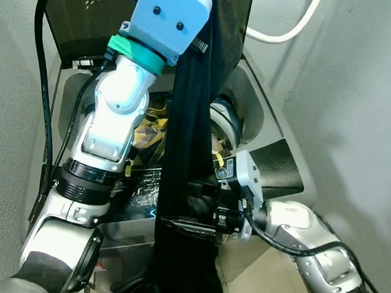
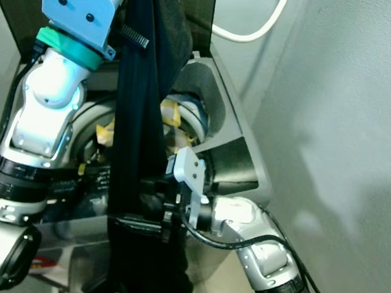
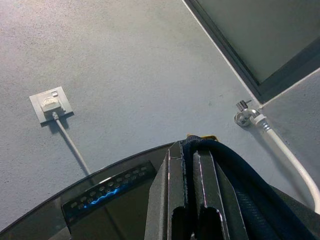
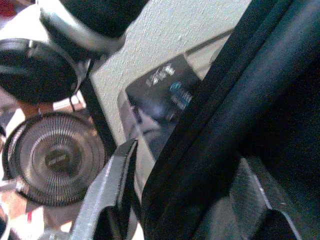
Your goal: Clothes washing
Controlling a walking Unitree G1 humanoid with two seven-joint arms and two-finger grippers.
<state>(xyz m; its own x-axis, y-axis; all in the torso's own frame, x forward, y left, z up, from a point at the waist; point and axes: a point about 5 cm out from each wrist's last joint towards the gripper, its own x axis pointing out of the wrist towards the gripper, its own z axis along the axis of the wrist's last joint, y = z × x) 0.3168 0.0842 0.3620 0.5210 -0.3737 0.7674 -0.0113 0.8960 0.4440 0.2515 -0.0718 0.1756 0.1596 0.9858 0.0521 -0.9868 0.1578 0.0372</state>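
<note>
Black garment hangs over the open washer, held by the left gripper.

The washer (image 1: 252, 103) tub holds yellow-black laundry (image 1: 150, 126). The garment (image 1: 188, 153) looks soft and light; left gripper (image 3: 192, 200) pinches its top, right gripper (image 1: 201, 210) is open around it lower down. The raised lid (image 1: 84, 11) and hose (image 1: 284, 32) crowd the opening.

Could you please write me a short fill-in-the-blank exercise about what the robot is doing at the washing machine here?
1. The left gripper holds up a long ____ garment.
2. The garment hangs over the open ____.
3. The right gripper is open around the garment's ____ part.
4. On the wall, a white ____ runs from the tap.

Missing words: black; washing machine; lower; hose
</note>
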